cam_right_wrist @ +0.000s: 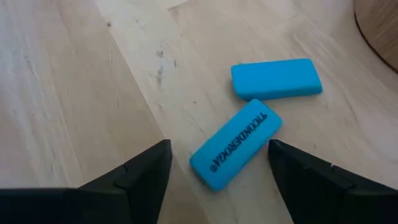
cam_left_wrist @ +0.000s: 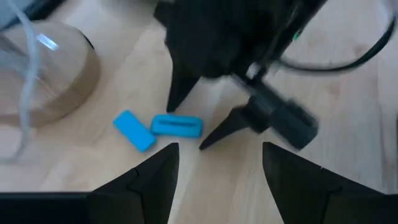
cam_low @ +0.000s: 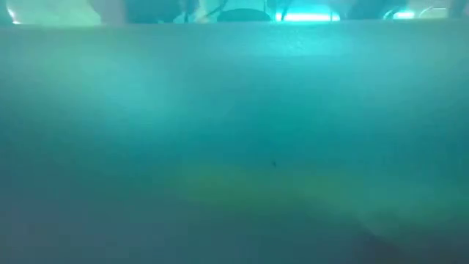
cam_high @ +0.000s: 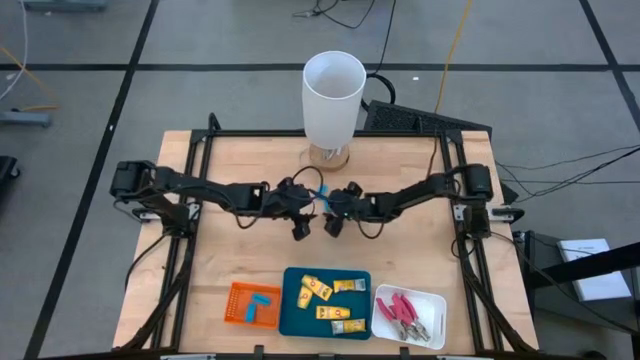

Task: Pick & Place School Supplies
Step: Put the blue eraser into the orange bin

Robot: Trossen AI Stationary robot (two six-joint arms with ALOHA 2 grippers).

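Note:
Two light-blue erasers lie flat on the wooden table beside the tall white cylinder's wooden base (cam_left_wrist: pixel 43 74). One eraser (cam_right_wrist: pixel 236 152) bears dark lettering, the other (cam_right_wrist: pixel 277 79) is plain. My right gripper (cam_right_wrist: pixel 217 180) is open, and its fingers stand on either side of the lettered eraser's near end without touching it. My left gripper (cam_left_wrist: pixel 217 174) is open too, and it faces the same erasers (cam_left_wrist: pixel 177 126) from the table's left, a short way off. In the high view the two grippers (cam_high: pixel 308 208) (cam_high: pixel 330 206) meet at the table's middle. The low view shows only a teal blur.
The tall white cylinder (cam_high: pixel 333 95) stands at the far middle. Along the near edge sit an orange tray (cam_high: pixel 238 312) with a blue piece, a teal tray (cam_high: pixel 295 322) with several yellow pieces, and a white tray (cam_high: pixel 432 302) with red-handled tools. Bare wood lies left and right of the grippers.

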